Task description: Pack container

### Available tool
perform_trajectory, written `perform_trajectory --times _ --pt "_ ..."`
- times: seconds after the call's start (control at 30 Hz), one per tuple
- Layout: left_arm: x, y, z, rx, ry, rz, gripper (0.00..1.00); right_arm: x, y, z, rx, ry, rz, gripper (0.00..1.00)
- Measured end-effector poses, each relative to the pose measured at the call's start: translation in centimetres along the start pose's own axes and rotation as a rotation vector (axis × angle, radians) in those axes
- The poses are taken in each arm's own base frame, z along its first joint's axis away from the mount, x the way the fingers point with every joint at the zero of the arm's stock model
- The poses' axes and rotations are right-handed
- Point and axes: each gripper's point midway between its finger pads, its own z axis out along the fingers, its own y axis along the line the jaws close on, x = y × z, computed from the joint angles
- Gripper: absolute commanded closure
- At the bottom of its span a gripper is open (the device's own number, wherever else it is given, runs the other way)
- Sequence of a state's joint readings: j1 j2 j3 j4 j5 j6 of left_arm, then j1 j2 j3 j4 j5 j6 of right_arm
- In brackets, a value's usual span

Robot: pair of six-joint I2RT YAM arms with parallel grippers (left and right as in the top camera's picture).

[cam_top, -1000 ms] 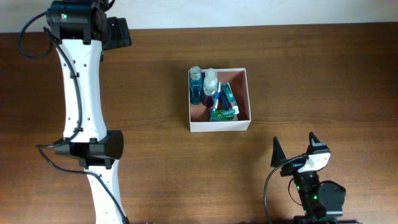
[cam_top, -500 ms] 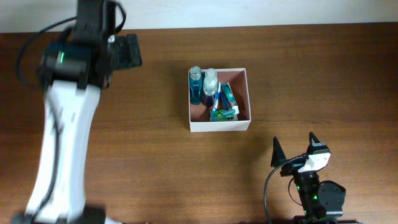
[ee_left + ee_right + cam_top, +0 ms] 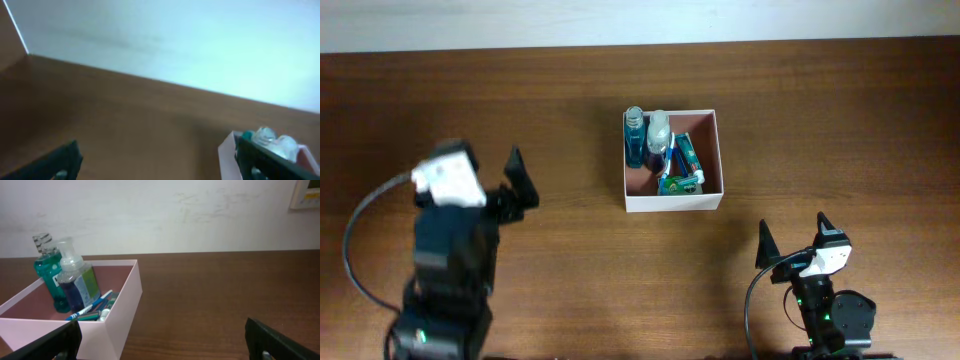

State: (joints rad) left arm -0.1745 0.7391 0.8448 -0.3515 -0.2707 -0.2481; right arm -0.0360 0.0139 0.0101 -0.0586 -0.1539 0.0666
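Note:
The container (image 3: pixel 673 203), a white-walled square box with a reddish-brown inside, sits at the table's middle. It holds a teal bottle (image 3: pixel 635 140), a clear pump bottle (image 3: pixel 658 130) and a toothbrush pack (image 3: pixel 680 170). My left gripper (image 3: pixel 485 168) is open and empty at the left, well left of the container. In the left wrist view (image 3: pixel 162 162) its fingers are wide apart, with the container's corner (image 3: pixel 227 155) at the right. My right gripper (image 3: pixel 795 240) is open and empty in front of the container. In the right wrist view (image 3: pixel 165 340) the container (image 3: pixel 125 310) is at the left.
The brown wooden table (image 3: pixel 840 120) runs to a pale wall at the back (image 3: pixel 200 215). Both arm bases stand at the front edge, the left one (image 3: pixel 445 290) and the right one (image 3: pixel 835 315).
My left arm has swung from stretched out over the back left corner down to a folded pose at the front left. The right arm and the container have not moved.

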Motion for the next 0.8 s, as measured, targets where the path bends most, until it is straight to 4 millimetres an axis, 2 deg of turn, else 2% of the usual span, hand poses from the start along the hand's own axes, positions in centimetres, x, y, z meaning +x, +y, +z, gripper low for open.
perform_trajectory --times 0.13,0.3,0.57,0.8 --pt "0.7 0.7 -1.8 0.039 -0.153 -0.044 0.01 0.0 0.0 0.0 0.0 0.0 0.0 0.01" --pt "2.6 1.7 -3.5 0.081 -0.32 -0.092 0.01 0.0 0.0 0.0 0.0 0.0 0.0 0.01" --pt "7.1 3.3 -3.2 0.074 -0.372 -0.105 0.01 0.0 0.0 0.0 0.0 0.0 0.0 0.01" --pt "9.9 4.6 -2.8 0.077 -0.385 -0.091 0.01 0.0 0.0 0.0 0.0 0.0 0.0 0.01"
